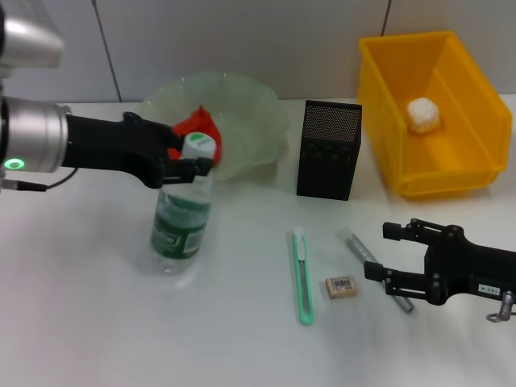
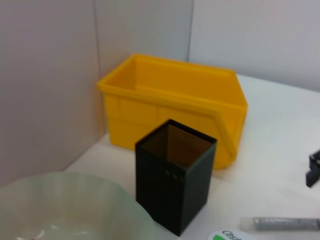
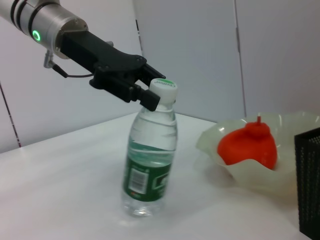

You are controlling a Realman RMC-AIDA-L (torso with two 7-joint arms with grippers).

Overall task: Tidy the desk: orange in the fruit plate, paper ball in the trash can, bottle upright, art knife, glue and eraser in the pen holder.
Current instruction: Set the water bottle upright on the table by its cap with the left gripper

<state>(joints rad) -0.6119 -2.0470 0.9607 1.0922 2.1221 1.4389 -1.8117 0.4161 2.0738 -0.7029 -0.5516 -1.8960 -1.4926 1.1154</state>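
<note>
Bottle (image 1: 181, 211) neck clamped by left gripper (image 1: 192, 159), long axis near vertical; right gripper (image 1: 385, 251) spread near glue (image 1: 372, 266).

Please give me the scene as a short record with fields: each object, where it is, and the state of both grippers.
bottle: standing slightly tilted on table, neck held by left gripper
orange: in fruit plate
paper ball: in yellow trash can
pen holder: upright, appears empty
art knife: lying on table
eraser: beside art knife
glue: lying near right gripper
right gripper: open, low over table
</note>
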